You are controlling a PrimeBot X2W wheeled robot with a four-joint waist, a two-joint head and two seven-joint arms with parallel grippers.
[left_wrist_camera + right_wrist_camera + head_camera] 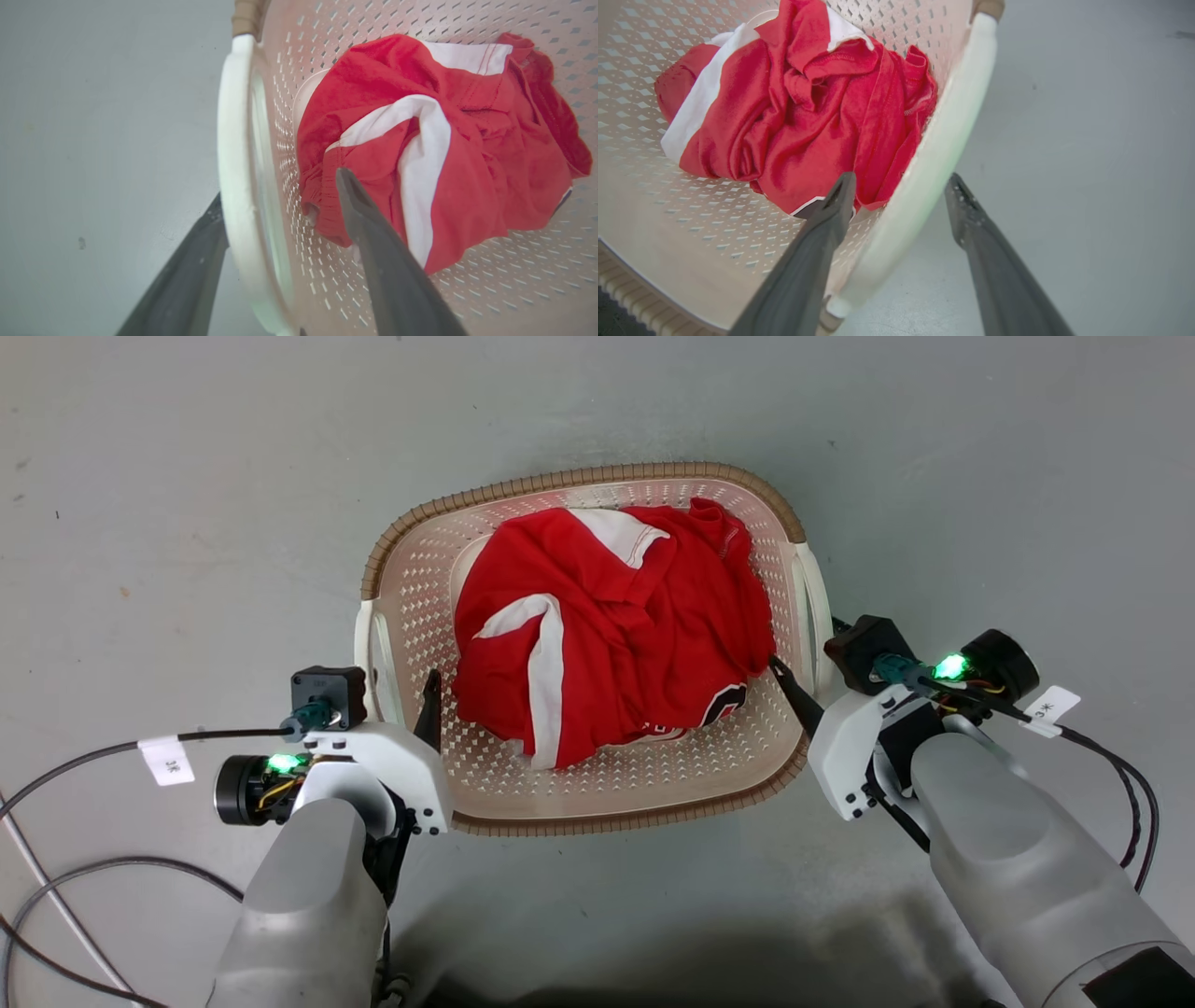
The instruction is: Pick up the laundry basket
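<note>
Cream-white perforated plastic with a brown woven-look rim: the laundry basket (597, 476), standing on the grey floor (187, 476) mid-scene, directly ahead of the robot. Contents: one crumpled red garment (607, 635) with white stripes, heaped over the basket's bottom; nothing else seen inside. Left gripper (403, 689) at the left handle (366, 644), right gripper (805, 655) at the right handle (814, 588), one dark finger of each inside the wall. Placement judged to serve a level, two-sided lift.

Left wrist view: left gripper (279, 184) spread, one finger outside the left handle (233, 140), the other inside, near the red garment (467, 154). Handle straddled, not clamped.

Right wrist view: right gripper (901, 176) likewise parted astride the right handle (952, 116), inner finger close by the red garment (808, 107). Gaps remain; nothing held.
</note>
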